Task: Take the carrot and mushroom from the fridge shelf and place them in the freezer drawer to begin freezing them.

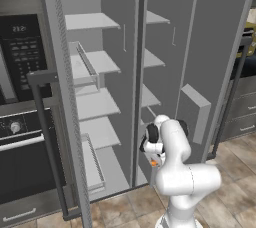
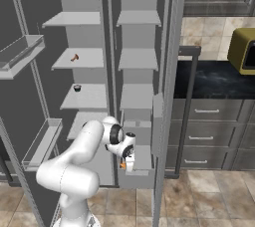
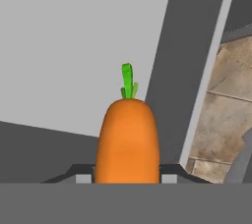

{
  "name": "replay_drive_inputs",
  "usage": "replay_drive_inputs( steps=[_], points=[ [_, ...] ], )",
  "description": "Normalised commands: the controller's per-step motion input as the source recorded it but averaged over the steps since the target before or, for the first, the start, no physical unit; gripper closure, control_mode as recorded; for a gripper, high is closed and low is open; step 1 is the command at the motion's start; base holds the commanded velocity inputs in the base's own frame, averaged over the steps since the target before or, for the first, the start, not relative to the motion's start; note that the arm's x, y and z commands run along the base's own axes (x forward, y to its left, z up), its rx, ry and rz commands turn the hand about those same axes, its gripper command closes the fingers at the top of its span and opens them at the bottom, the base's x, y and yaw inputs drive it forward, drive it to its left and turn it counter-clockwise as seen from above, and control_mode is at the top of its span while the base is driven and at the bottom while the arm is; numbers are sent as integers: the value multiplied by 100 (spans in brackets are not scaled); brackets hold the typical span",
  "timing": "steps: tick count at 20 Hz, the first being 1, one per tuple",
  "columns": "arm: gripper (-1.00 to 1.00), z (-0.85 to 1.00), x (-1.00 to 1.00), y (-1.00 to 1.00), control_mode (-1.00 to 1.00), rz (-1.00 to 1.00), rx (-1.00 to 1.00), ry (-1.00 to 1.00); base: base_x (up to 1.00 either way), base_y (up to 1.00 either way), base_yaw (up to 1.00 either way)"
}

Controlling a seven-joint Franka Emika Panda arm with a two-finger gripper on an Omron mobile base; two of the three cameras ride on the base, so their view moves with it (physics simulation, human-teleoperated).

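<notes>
In the left base view, the gripper (image 1: 154,163) is seen low in front of the open fridge, with the carrot (image 1: 154,162) as an orange speck at its tip, beside the lower right compartment.

In the right base view, the carrot (image 2: 122,165) is held at the gripper (image 2: 124,164), just at the left edge of the freezer drawer (image 2: 144,159). A small dark object (image 2: 77,88) rests on a fridge shelf (image 2: 85,96) higher up.

In the hand view, the carrot (image 3: 128,139) is clamped between the 2 fingers, green tip pointing away, over the pale-grey drawer floor.
</notes>
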Motion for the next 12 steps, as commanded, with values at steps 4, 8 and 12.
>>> replay_drive_inputs(
  steps=[4, 8, 12],
  points=[
    [-100, -47, -65, 4, -100, 1, 0, 5, 0, 0, 0],
    [-100, -22, -63, 3, -100, 0, 1, 0, 0, 0, 0],
    [-100, 0, -55, 0, -100, 0, 0, 0, 0, 0, 0]
  ],
)
